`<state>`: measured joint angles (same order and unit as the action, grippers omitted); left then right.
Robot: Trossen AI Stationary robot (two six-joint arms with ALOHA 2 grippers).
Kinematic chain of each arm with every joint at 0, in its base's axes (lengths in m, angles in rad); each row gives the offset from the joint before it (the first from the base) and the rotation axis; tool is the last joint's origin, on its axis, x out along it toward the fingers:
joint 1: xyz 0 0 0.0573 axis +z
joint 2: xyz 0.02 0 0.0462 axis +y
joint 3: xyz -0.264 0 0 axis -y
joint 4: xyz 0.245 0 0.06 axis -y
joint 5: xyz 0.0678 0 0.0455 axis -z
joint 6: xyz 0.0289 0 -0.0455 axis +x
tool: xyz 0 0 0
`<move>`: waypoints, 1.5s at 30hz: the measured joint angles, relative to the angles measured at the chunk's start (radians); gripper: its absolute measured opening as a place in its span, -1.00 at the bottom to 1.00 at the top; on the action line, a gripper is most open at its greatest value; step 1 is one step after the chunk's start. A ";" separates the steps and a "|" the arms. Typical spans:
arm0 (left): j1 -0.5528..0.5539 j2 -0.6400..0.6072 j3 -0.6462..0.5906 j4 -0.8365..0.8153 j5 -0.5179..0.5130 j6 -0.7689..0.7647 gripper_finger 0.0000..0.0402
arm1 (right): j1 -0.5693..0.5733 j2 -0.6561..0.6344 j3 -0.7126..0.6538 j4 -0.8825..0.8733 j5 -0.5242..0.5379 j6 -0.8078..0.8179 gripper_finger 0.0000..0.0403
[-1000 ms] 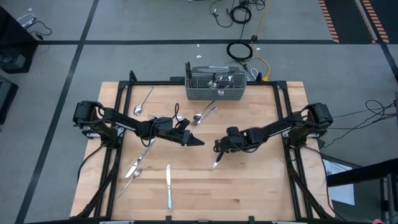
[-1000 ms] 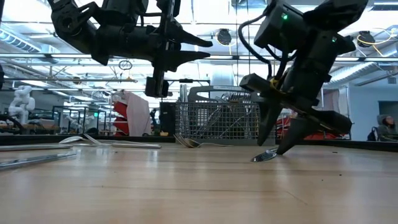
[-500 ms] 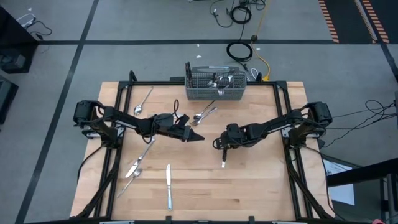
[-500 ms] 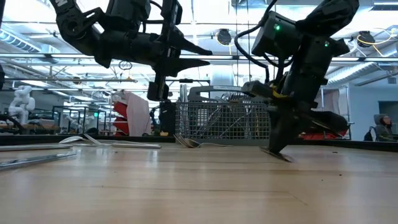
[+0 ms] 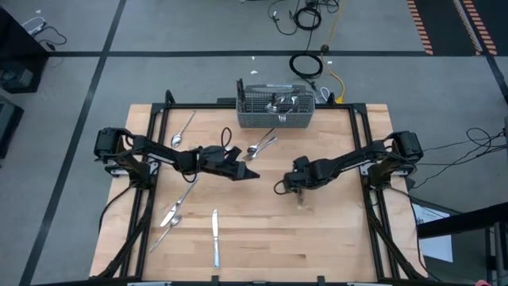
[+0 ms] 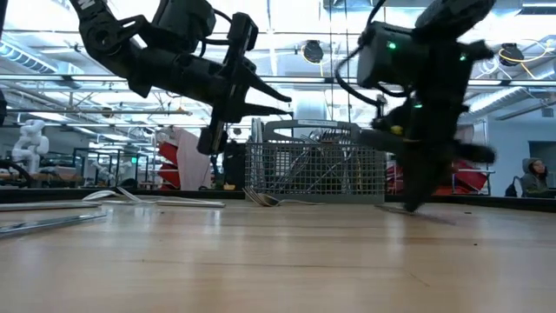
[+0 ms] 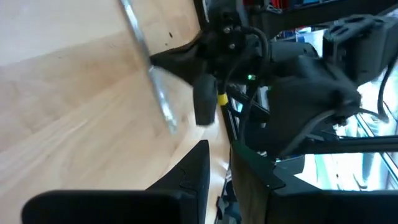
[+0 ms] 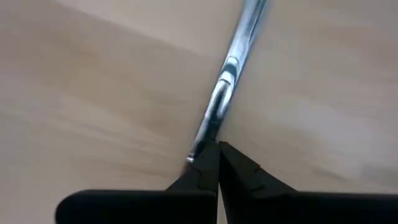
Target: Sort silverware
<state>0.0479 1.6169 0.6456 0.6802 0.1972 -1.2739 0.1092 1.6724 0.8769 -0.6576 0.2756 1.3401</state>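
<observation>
the right end effector (image 8: pixel 214 163) is pinched shut on 1 end of a piece of silverware (image 8: pixel 229 81). its long shape points straight out ahead, low over the desk (image 5: pixel 333 238). the basket (image 5: pixel 275 111) lies far behind. the left end effector (image 5: pixel 248 174) is empty and partly open, held well above the desk.

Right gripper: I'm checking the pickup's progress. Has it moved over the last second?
Yes. In the high view the right gripper, shut on a utensil, has shifted rightward.

Bright even overhead light, soft shadows; low view backlit by ceiling lamps, motion blur on right arm (image 6: pixel 426 96); wrist views smeared.
</observation>
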 joint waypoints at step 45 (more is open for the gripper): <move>0.042 0.000 0.000 -0.034 -0.039 0.032 -0.65 | -0.097 -0.037 -0.247 0.133 0.240 0.074 -0.03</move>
<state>0.0900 1.6169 0.6456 0.6464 0.1581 -1.2418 0.0121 1.6357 0.6296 -0.5249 0.5156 1.4140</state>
